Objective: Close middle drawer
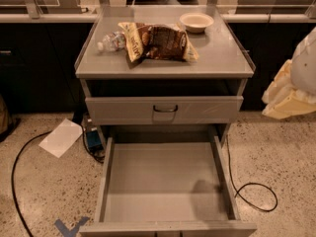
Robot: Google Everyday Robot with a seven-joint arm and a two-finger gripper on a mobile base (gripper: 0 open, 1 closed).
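The middle drawer [165, 181] is pulled far out of the grey cabinet toward me; its long grey tray is empty. Its low front panel [168, 228] lies at the bottom edge of the view, and its handle is out of view. Above it, a taller-fronted drawer [123, 110] with a dark loop handle [165, 108] is closed. My gripper [282, 98], a cream-coloured part under the white arm [305, 58], hangs at the right edge, to the right of the cabinet at the height of the closed drawer and apart from both drawers.
On the cabinet top [98, 63] lie a chip bag [158, 42], a plastic bottle [112, 41] and a white bowl [196, 21]. A paper sheet [61, 137], a small blue box [93, 138] and black cables [256, 194] lie on the speckled floor. Dark counters stand behind.
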